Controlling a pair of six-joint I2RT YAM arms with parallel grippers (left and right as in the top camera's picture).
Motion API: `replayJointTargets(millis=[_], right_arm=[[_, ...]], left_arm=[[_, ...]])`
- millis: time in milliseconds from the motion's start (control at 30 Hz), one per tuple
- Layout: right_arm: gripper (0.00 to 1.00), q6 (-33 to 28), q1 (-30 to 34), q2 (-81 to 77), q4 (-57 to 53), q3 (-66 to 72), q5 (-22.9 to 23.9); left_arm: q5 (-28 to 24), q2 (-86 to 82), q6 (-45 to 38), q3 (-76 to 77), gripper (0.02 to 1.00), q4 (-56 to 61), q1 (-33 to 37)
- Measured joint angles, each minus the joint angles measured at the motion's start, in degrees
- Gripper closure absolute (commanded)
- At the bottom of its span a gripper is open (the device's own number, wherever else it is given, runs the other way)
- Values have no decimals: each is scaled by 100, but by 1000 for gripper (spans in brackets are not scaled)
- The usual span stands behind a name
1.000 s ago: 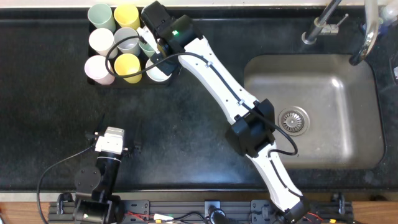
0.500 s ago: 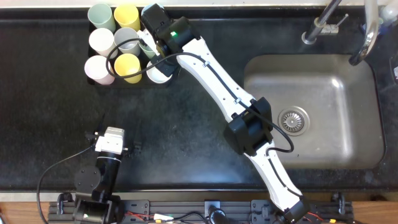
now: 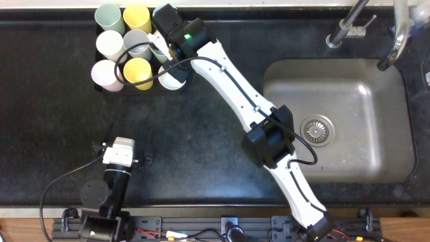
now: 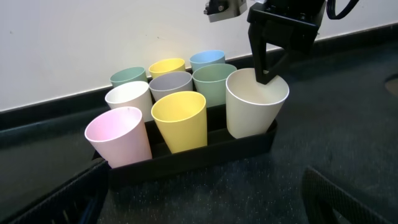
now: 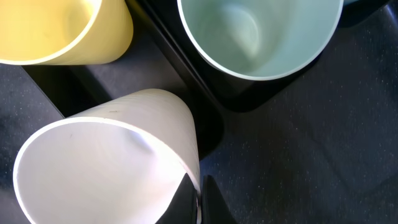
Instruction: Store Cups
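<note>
A black rack (image 4: 205,155) at the counter's back left holds several cups: pink (image 4: 121,134), yellow (image 4: 180,118), white, grey and green ones. A cream-white cup (image 4: 255,106) (image 3: 171,79) (image 5: 93,168) stands tilted at the rack's end slot. My right gripper (image 4: 268,74) (image 5: 200,199) (image 3: 163,50) is shut on that cup's rim, one finger inside and one outside. A pale green cup (image 5: 261,34) sits just behind it. My left gripper (image 4: 202,180) (image 3: 121,144) is open, low over the counter in front of the rack, and holds nothing.
A steel sink (image 3: 336,114) with a faucet (image 3: 349,27) takes up the right side. A white wall (image 4: 93,37) rises right behind the rack. The right arm (image 3: 235,87) stretches diagonally across the dark counter (image 3: 175,148).
The right arm shifted very slightly to the left a second ago and has kept still since. The left arm has not moved.
</note>
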State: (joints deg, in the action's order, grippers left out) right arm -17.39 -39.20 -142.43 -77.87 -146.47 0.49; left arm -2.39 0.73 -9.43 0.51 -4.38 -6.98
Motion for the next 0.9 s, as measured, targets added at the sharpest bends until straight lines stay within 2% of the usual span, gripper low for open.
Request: replayJointTargets(millis=[267,300,333,400,500,533,600,767,900], right_arm=[[956,-59,-28,-59,-13,0,2],[925,-66,-33,-63,-13,0,4],[801,-68,-33,-68,-15,0,13],[634,-42,-33,-68,-15,0,20],[575,-79,-31,-70,-11,2,35],[505,-74,-33,-70,-13,2,37],[430,-68,-33,-70,-15,2,39],[5,-50,-33,-70,13,2,140],[5,-90,-33,-70,109,2,367]], left_arm=[[0,0,-2,0,18,0,0],[2,0,0,0,18,0,0],[2,0,-2,0,18,0,0],[2,0,-2,0,20,0,0],[2,0,-2,0,18,0,0],[2,0,0,0,18,0,0],[2,0,-2,0,18,0,0],[2,0,-2,0,18,0,0],[2,0,-2,0,18,0,0]])
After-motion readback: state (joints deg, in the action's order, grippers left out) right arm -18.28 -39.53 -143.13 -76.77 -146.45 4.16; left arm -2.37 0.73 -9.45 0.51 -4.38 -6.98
